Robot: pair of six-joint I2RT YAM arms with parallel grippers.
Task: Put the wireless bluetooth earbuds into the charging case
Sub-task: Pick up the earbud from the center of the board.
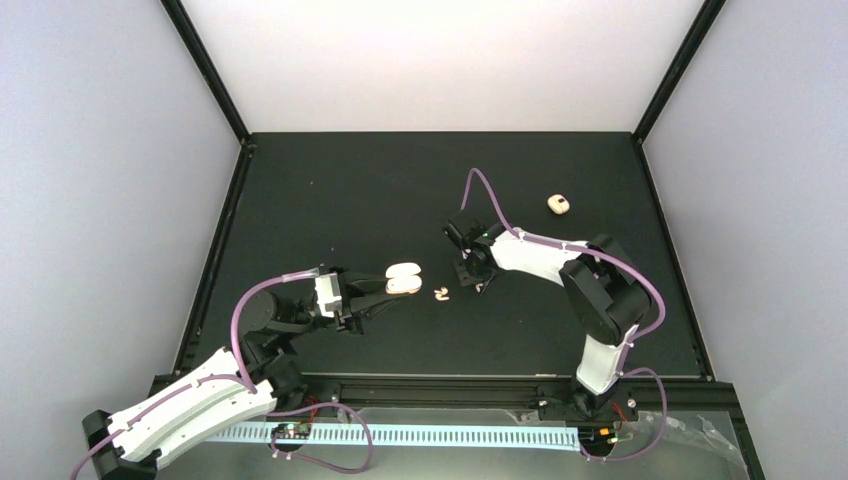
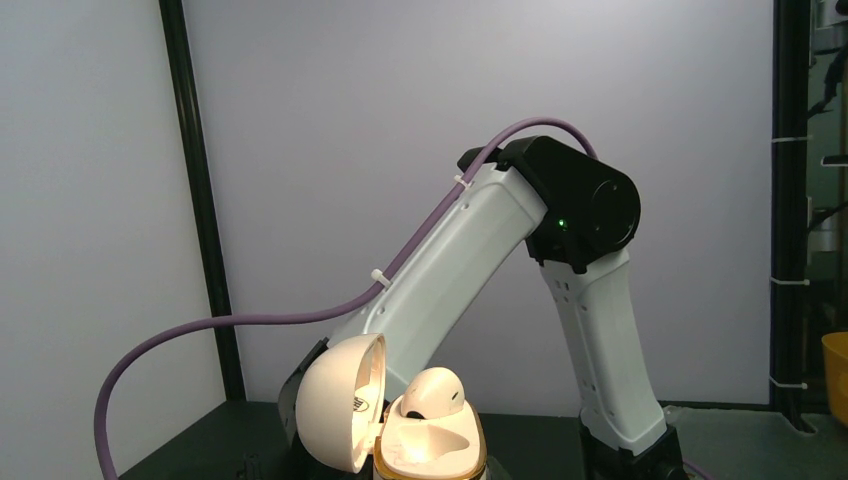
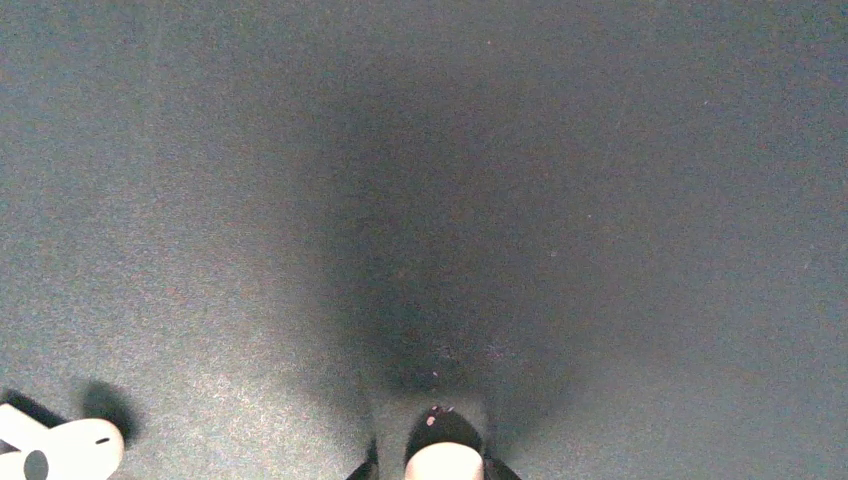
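Pinching the open charging case (image 1: 403, 279) with one earbud (image 2: 433, 392) seated inside, the left tool (image 1: 393, 284) faces the right tool (image 3: 431, 471), whose tips flank another earbud (image 3: 441, 460), though I cannot tell if they grip it.

Robotics lab test cell. Enclosed on three sides by plain pale wall panels (image 1: 100, 150) set in black frame posts (image 1: 205, 70). Matte black table (image 1: 330, 200) as work surface. Left arm (image 1: 190, 405) and right arm (image 1: 600, 300), white and black, bolted side by side to a black rail (image 1: 440, 385) at the near edge. Purple cables (image 1: 245, 300) tied along each arm. Slotted white cable duct (image 1: 430, 436) and small exposed circuit board (image 1: 291, 432) below the rail. Green status light (image 2: 561, 223) lit on a right arm joint. Yellow bin (image 2: 838, 375) outside the cell, far right in left wrist view
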